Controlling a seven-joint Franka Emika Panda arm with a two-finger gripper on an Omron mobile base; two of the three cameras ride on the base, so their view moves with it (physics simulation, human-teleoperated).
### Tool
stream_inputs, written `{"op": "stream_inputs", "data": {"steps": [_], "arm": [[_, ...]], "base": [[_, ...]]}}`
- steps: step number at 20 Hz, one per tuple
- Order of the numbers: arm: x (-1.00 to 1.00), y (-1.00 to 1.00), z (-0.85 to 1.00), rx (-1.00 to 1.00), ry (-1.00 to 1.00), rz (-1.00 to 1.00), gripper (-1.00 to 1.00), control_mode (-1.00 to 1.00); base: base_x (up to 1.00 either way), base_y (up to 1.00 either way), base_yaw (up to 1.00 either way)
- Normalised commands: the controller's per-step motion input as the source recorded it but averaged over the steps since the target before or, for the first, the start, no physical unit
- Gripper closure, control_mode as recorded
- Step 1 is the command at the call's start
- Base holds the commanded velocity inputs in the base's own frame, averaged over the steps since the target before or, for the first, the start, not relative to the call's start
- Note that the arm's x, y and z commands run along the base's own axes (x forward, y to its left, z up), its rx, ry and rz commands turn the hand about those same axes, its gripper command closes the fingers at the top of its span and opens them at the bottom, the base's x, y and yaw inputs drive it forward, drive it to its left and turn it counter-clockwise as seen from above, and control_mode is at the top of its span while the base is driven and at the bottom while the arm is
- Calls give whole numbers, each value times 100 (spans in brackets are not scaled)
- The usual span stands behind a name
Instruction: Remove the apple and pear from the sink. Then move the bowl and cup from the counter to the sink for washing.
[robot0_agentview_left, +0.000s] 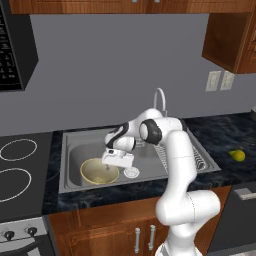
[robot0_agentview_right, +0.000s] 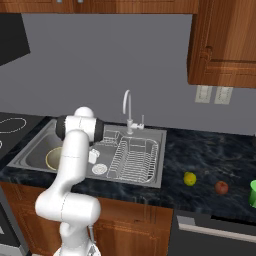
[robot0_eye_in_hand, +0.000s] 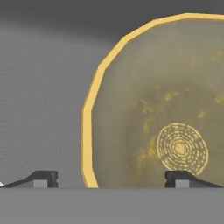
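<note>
My gripper (robot0_eye_in_hand: 111, 178) was spread wide, jaws astride the bowl (robot0_agentview_left: 99, 171) rim without clamping it; bowl sat in the sink (robot0_agentview_left: 75, 150), left basin, near the drain

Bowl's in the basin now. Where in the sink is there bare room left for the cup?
The bowl fills the left end of the sink, with the open gripper over its right rim. Bare floor lies between the bowl and the wire rack, around the drain. The rack takes the right half. The cup stands on the counter, past the pear and apple.
</note>
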Motion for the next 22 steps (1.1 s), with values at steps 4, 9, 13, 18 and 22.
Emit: {"op": "stream_inputs", "data": {"steps": [4,9,13,18,22], "arm": [[0,0,34,0,2,0,-100,-100],[-3,0,38,0,3,0,-100,-100],[-15,0,35,0,5,0,-100,-100],[-22,-1,32,0,3,0,-100,-100],[-26,-4,29,0,1,-1,-100,-100]], "base": [[0,0,0],[0,0,0],[0,0,0],[0,0,0],[0,0,0]]}}
